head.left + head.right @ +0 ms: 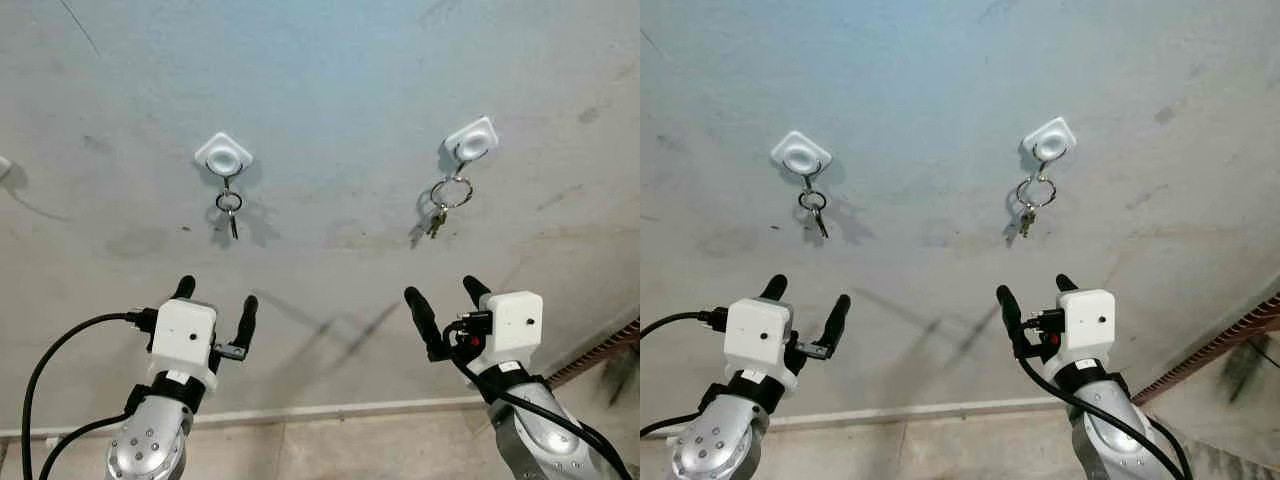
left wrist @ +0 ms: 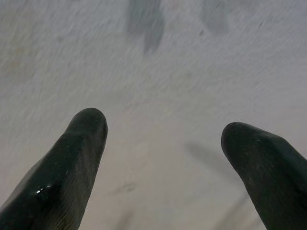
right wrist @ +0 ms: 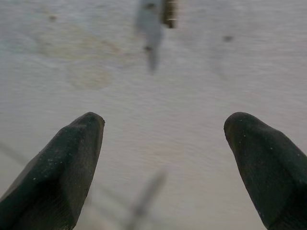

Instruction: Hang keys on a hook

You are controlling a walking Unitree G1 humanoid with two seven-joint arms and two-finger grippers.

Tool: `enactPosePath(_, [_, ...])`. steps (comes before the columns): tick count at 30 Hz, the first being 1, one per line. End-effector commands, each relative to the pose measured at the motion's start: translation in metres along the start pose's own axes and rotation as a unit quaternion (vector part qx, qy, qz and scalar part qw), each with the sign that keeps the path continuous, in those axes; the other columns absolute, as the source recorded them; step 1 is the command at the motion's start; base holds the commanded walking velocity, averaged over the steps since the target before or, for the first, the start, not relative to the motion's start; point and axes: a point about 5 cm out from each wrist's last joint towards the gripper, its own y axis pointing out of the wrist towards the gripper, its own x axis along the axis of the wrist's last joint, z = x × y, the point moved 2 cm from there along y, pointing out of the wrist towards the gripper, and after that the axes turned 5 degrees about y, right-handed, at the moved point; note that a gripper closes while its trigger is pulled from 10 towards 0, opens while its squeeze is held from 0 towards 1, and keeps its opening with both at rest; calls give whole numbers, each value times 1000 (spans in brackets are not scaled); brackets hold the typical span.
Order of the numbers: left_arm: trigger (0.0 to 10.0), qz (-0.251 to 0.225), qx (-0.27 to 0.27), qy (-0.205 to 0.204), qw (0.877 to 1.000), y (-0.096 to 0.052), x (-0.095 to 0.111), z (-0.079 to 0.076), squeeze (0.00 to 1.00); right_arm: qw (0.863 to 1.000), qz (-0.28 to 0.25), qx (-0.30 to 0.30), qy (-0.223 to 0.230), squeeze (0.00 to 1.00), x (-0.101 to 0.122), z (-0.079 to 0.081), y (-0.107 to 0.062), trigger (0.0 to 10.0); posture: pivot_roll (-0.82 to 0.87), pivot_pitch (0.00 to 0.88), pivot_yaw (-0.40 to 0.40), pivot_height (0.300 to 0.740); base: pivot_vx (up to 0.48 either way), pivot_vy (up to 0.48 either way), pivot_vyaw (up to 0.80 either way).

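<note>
Keys (image 1: pixel 446 203): hanging from right hook (image 1: pixel 471 139), task looks done.
Left gripper (image 1: pixel 215 298): released, empty, below hook.
Right gripper (image 1: pixel 447 297): released, empty, under keys.

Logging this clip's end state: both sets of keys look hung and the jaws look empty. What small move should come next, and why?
Probably lower both arms away from the grey wall. Two white square hooks already carry a metal key ring with keys. The left gripper and right gripper sit below them, jaws open and holding nothing, so no hanging seems left.
</note>
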Motion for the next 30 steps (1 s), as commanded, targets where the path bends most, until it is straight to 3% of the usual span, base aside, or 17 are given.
enactPosePath(1, [10000, 13, 2, 2, 1000, -2, -4, 0, 0, 1000, 8, 8, 5, 0, -2, 3, 1, 10000, 76, 120, 6, 740, 0, 0, 0])
enactPosePath(6, [10000, 16, 3, 4, 1000, -2, -5, 1, 0, 1000, 12, 9, 7, 0, -3, 3, 1, 10000, 77, 121, 7, 740, 0, 0, 0])
enactPosePath(30, [10000, 18, -2, 4, 1000, -4, -4, 1, 0, 1000, 22, 16, 14, 0, -8, 6, 1, 10000, 81, 130, 12, 740, -276, 0, 0])
